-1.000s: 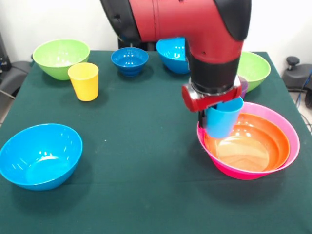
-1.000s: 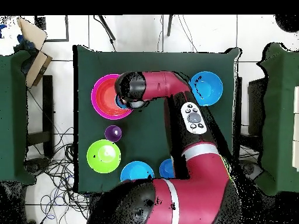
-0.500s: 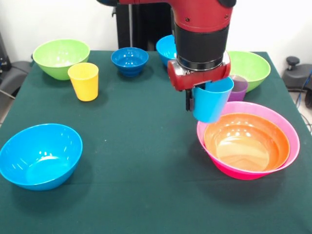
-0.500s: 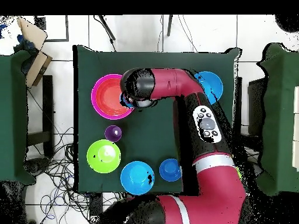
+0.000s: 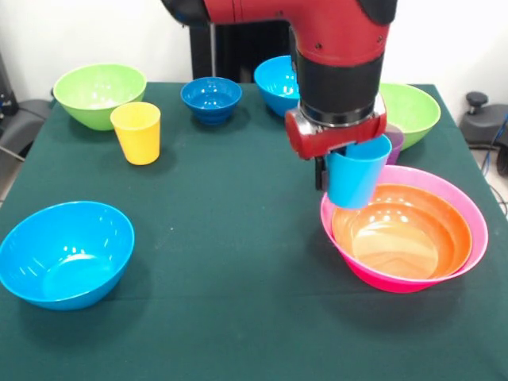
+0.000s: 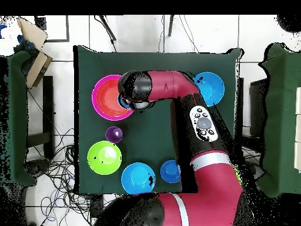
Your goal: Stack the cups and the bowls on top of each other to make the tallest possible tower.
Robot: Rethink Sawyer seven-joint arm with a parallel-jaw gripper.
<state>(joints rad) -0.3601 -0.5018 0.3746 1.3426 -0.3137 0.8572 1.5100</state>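
Fingers of the gripper [image 5: 337, 171] clamp the smooth light blue cup [image 5: 356, 171], hanging upright over the far-left rim of the glossy orange bowl [image 5: 405, 232], nested in the large pink bowl [image 5: 468, 208]; behind, the translucent purple cup [image 5: 394, 140] and a lime green bowl [image 5: 411, 109]

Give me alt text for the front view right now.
The gripper holds a light blue cup above the far rim of an orange bowl nested in a pink bowl. A yellow cup and other green and blue bowls stand apart on the green table.
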